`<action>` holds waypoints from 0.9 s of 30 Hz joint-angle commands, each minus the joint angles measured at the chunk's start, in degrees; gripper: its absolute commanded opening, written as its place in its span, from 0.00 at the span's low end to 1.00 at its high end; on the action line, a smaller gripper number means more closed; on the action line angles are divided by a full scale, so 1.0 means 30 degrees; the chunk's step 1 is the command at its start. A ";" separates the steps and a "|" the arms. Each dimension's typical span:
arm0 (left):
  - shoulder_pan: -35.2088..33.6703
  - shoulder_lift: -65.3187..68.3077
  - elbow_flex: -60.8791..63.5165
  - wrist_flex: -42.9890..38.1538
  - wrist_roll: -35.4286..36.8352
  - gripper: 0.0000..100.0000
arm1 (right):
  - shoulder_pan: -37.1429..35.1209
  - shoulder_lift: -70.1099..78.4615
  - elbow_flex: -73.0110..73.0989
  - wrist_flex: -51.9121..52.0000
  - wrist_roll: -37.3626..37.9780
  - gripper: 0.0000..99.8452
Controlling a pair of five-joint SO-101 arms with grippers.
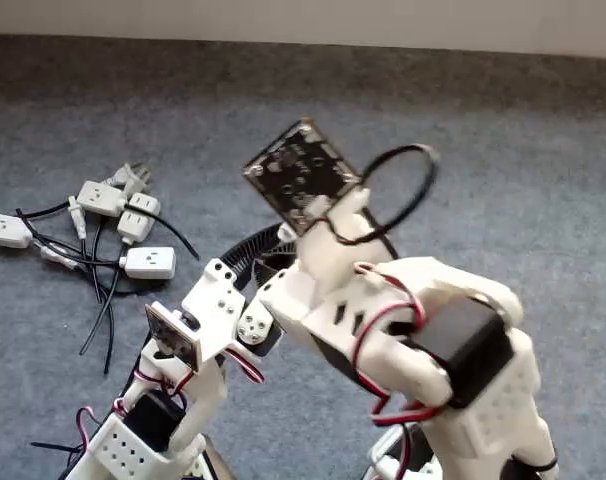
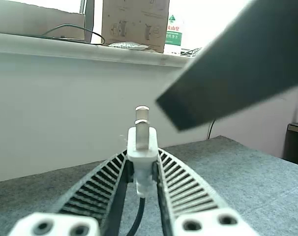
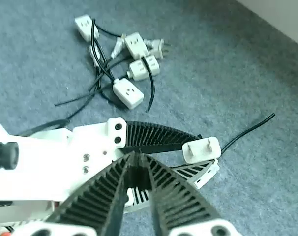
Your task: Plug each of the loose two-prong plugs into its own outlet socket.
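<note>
One two-prong plug (image 2: 141, 142) was held off the carpet (image 1: 483, 150), pinched by its white body between the ribbed fingers of the left gripper (image 2: 141, 160). The grip sat low on the body, so both metal prongs stood clear beyond the fingertips. That was probably on purpose, since prongs covered by fingers could not enter a slot. The plug's black cable (image 3: 252, 125) ran out clear of the gripper and ended in the air, slack enough not to pull against the hold.

The right gripper (image 3: 136, 164) hung just above the left one. Its dark fingers were drawn together at the tips, and nothing could be made out between them. From there its camera looked down on the held plug and across to the tangle of outlet sockets. The arm was still on the move.

The nearest outlet socket (image 3: 128, 92) lay face-up at the edge of that tangle, well apart from the plug, with other white sockets and black leads knotted behind it. Being light and loose on the carpet, it would likely slide under a push. The right arm therefore looked best used to pin it down, which would mean opening its fingers first.
</note>
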 commanded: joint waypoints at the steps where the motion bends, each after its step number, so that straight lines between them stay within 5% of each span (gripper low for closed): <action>1: 0.0308 -0.0190 0.0337 0.0029 0.0176 0.01 | -0.0161 -0.0103 0.2535 -0.2154 0.1465 0.01; 17: 0.0161 -0.0190 0.0337 0.0029 0.0176 0.01 | 0.6784 -0.0103 0.8454 -0.8952 0.4659 0.01; 27: 0.0161 -0.0190 0.0337 0.0029 0.0176 0.01 | 0.8015 -0.0132 1.3377 -1.2615 0.4659 0.01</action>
